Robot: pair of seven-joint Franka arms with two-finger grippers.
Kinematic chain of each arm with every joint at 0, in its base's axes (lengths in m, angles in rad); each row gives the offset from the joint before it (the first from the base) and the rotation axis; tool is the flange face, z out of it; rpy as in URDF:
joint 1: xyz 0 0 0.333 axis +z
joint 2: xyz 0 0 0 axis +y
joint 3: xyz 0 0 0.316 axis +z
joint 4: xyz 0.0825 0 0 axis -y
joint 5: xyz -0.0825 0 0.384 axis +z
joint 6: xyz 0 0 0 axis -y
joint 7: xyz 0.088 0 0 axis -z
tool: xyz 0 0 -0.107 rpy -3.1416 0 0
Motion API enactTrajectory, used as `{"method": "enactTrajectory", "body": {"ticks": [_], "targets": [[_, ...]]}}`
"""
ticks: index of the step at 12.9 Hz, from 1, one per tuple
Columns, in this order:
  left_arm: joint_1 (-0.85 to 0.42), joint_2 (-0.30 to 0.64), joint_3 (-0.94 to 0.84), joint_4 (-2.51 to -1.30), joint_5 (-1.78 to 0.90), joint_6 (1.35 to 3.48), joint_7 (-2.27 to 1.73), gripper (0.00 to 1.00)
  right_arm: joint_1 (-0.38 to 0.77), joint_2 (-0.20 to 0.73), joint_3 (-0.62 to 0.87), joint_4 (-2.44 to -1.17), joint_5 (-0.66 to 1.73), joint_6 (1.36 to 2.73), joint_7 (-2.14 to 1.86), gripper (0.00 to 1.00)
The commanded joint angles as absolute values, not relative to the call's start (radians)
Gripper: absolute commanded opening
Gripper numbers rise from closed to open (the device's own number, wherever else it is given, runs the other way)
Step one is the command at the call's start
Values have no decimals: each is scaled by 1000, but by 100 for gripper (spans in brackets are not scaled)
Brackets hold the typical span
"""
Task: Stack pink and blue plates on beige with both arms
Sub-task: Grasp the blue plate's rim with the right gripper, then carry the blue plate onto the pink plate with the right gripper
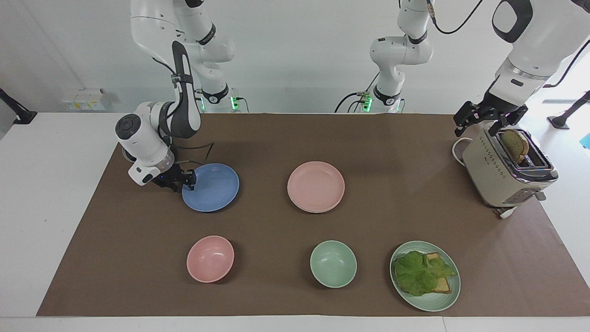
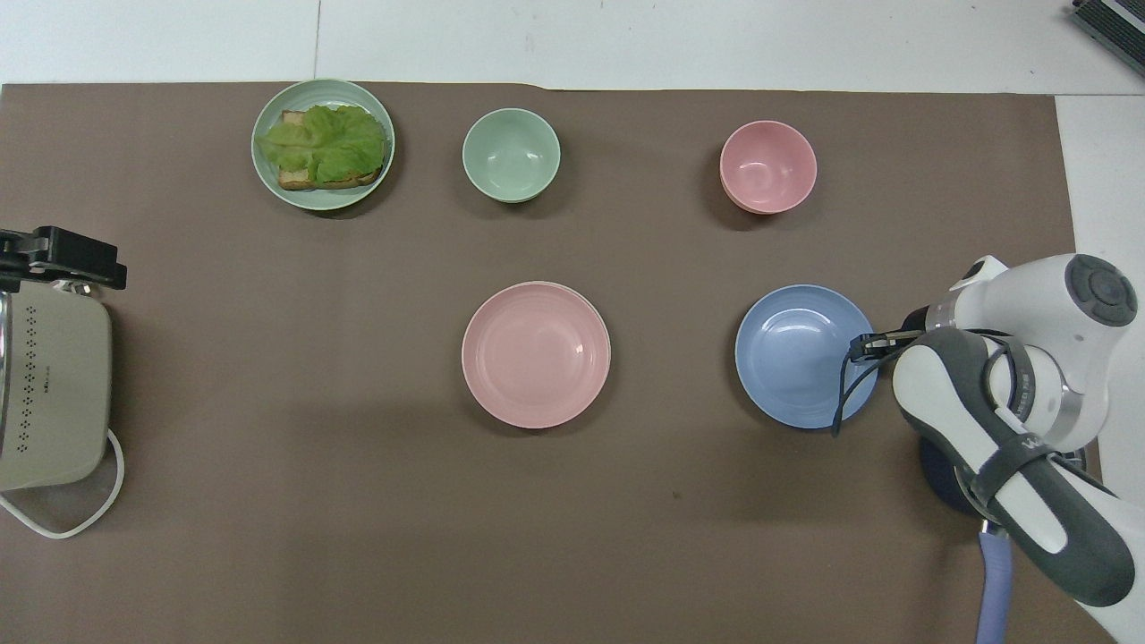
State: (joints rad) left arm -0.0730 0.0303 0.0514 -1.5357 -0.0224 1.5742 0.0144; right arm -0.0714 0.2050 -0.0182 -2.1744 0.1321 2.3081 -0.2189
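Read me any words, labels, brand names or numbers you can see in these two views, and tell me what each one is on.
No text can be read with confidence.
Right arm's grey forearm band: white lettering, too small and tilted to read.
Right arm's upper joint: a dark band with lettering, too small to read.
Toaster: rows of dots only, no readable brand.
Plates and bowls: no markings visible.
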Motion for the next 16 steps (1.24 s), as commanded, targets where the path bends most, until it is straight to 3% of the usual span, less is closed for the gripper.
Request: {"method": "enactTrajectory", "body": {"ticks": [1,5,10,12,16], "targets": [[-63,26,41,-1534,-5,1563,20,100,-75,215,-12,-2161,166,2304,-229,0],[-63,26,41,-1534,-5,1563,20,100,-74,215,-12,-2041,178,2128,-229,0],[-63,26,43,-1534,-5,1563,20,100,-57,71,-12,-1991,178,1984,-245,0],[-63,26,41,-1534,-5,1563,20,100,-51,66,-6,-1918,204,1881,-235,0],[-63,26,43,-1534,-5,1563,20,100,0,66,69,-1901,245,1882,-61,0]]}}
